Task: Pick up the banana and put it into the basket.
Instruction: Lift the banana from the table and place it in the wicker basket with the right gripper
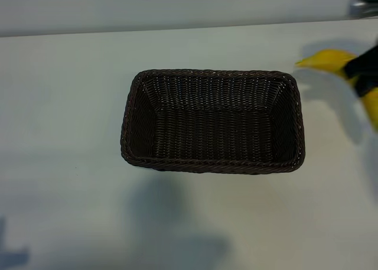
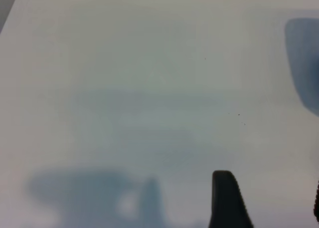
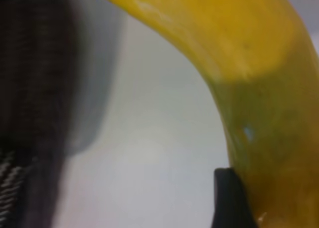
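Banana beside basket, apart

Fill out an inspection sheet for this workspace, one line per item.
Surface: white table, bare apart from shadows.
Job's things: banana lifted at the exterior view's right edge, beside and outside the basket; the basket has nothing in it.
Clutter: nothing seen.
Grippers: right gripper shut on the banana, to the right of the basket; left gripper open above bare table, holding nothing.
Cables: nothing seen.
Surroundings: pale wall behind the table; a grey object at the top right corner, too cut off to identify.
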`<action>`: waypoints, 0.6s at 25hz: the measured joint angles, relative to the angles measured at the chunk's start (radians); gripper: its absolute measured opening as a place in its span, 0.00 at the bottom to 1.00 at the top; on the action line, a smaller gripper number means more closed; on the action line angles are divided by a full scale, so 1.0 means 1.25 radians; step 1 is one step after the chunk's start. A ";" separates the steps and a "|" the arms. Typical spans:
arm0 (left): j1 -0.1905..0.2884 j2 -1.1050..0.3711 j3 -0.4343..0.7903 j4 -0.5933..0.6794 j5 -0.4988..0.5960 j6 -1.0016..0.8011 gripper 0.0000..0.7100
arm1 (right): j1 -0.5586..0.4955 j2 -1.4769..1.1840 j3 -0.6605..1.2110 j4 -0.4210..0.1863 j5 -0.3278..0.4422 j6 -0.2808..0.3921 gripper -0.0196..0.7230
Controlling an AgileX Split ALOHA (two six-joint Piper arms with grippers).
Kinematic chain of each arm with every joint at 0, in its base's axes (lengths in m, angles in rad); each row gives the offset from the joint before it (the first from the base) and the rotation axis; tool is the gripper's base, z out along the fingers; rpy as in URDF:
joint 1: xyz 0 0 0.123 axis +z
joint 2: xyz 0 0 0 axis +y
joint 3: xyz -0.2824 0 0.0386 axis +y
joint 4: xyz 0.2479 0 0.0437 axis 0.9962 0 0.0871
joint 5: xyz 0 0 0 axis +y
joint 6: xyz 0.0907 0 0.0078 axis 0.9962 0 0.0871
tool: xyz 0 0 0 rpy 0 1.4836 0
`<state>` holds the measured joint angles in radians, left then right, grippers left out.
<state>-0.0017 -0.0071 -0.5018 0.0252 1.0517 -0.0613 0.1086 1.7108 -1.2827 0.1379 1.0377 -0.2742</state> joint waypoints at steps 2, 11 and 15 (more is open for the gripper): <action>0.000 0.000 0.000 0.000 0.000 0.000 0.64 | 0.065 0.000 -0.003 -0.001 0.002 0.000 0.59; 0.000 0.000 0.000 0.000 0.000 -0.002 0.63 | 0.328 0.027 -0.117 -0.021 0.003 -0.030 0.59; 0.000 0.000 0.000 0.000 0.000 -0.002 0.63 | 0.401 0.080 -0.141 -0.036 -0.029 -0.141 0.59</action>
<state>-0.0017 -0.0071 -0.5018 0.0252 1.0517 -0.0643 0.6103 1.8104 -1.4591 0.0931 1.0014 -0.4499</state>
